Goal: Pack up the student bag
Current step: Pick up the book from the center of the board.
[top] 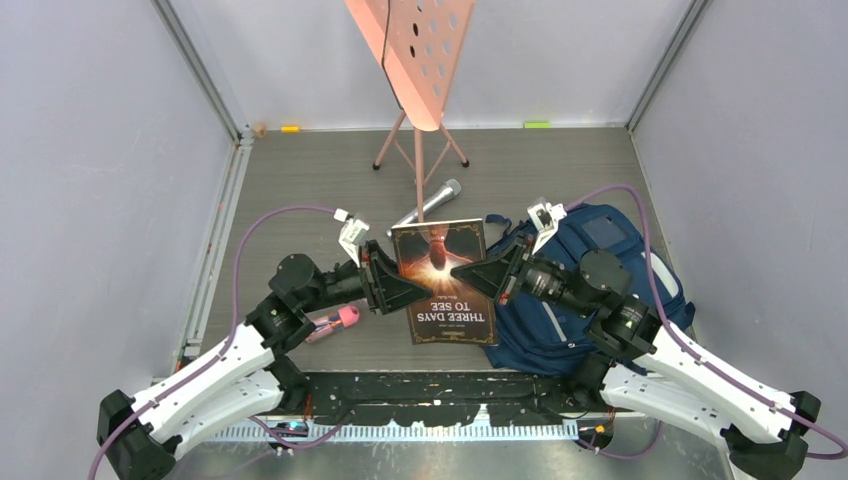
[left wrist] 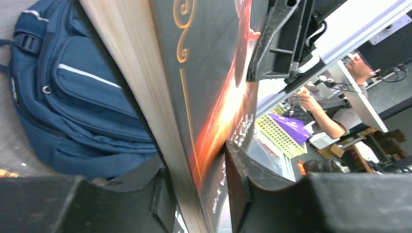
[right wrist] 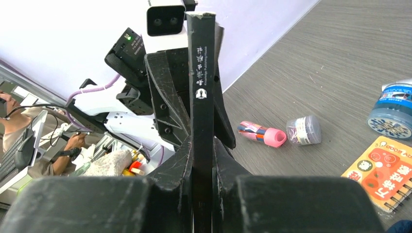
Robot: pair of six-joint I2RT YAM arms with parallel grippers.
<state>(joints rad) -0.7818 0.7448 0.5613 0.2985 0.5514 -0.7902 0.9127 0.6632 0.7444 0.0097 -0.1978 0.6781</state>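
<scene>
Both arms have the book [top: 443,280] up between them: glossy dark cover, fiery orange art, cream page block. The right gripper [top: 468,272] has its matte black fingers [right wrist: 177,170] pinched flat on the thin black spine. The left gripper [top: 413,290] straddles the page edge with wedge-shaped fingers [left wrist: 243,179], half-spread (can't tell if they're actually squeezing). The student bag [top: 545,335], soft navy fabric with a pale stripe, lies slumped on the wood-grain table [top: 300,170] under the right arm, just right of the book. A metal microphone [top: 430,205] lies behind the book.
</scene>
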